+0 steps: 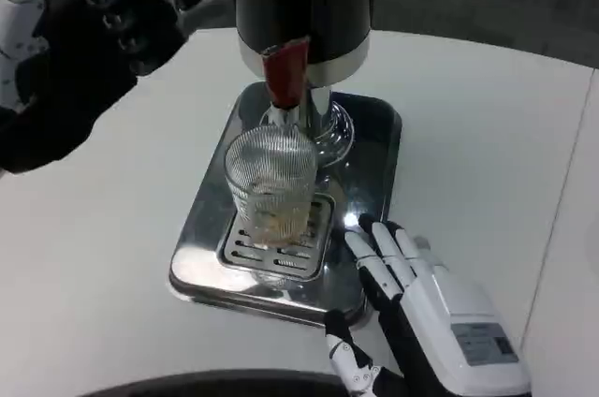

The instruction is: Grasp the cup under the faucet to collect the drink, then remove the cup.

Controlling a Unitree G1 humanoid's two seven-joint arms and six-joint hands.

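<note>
The right hand lies low at the near right of the scene with its fingers stretched out and apart, grasping nothing; the fingertips reach the right edge of the drip tray, and whether they actually touch the metal is hard to tell from this angle. Just beyond and to the left of those fingertips stands the cup, a clear ribbed glass sitting upright on the slotted grate of the tray, apart from the fingers. A little pale liquid seems to lie in its bottom (the ribbing blurs it, so the amount cannot be judged). Directly above the cup's rim is the red faucet lever, set in the front of the dark dispenser, whose chrome base stands on the tray behind the cup. The left hand is raised at the far left, close to the camera and mostly a dark blur beside the dispenser body; its fingers are spread. Everything rests on the white table.
</note>
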